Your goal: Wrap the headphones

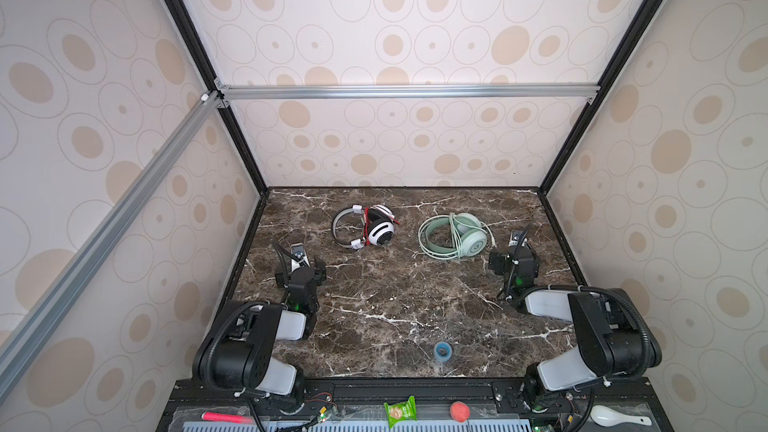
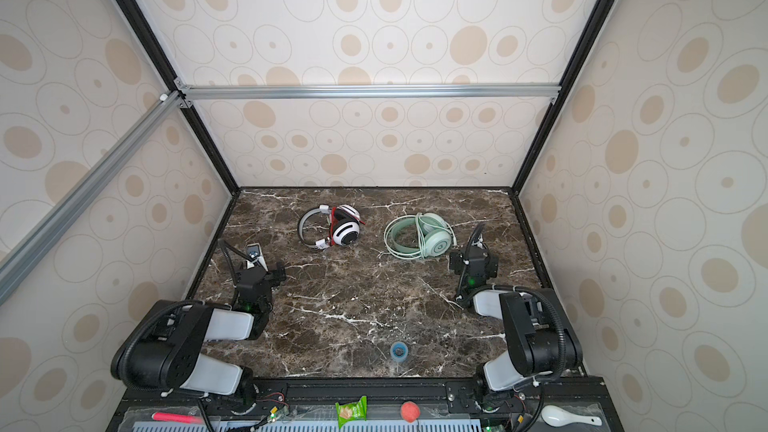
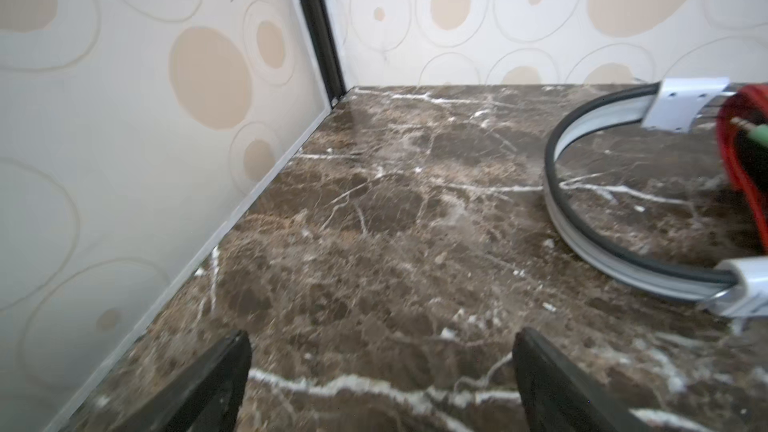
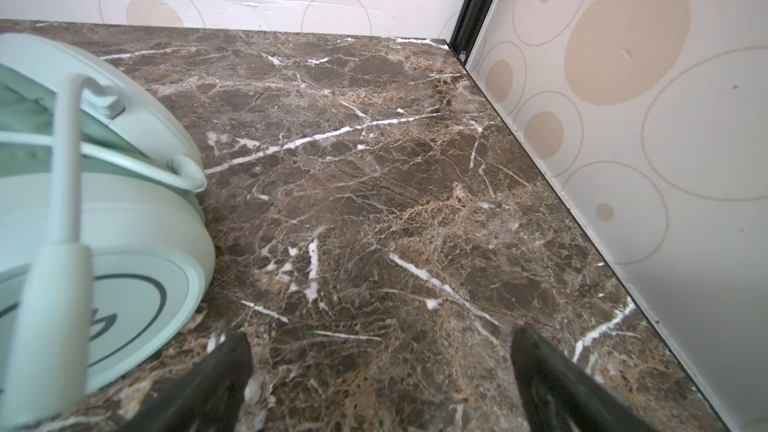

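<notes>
Two headphones lie at the back of the marble table [image 1: 382,309]. The white-and-black pair [image 1: 380,231] [image 2: 345,231] has its thin red cable [image 3: 744,160] bunched at the earcups, and its headband [image 3: 555,201] curves towards the left. The mint green pair [image 1: 469,238] [image 2: 434,238] lies to its right with its pale cable [image 4: 62,151] looped over the earcup [image 4: 137,222]. My left gripper [image 1: 300,270] [image 3: 382,338] hovers low, left of and nearer than the white pair, open and empty. Just right of the green pair, my right gripper [image 1: 514,261] [image 4: 380,338] is open and empty too.
A blue tape roll [image 1: 443,351] lies near the table's front edge. On the ledge in front sit a green snack packet [image 1: 400,410], a red ball [image 1: 459,410], a white spoon [image 1: 615,416] and a pink pen [image 1: 226,416]. Patterned walls close in on the left, back and right.
</notes>
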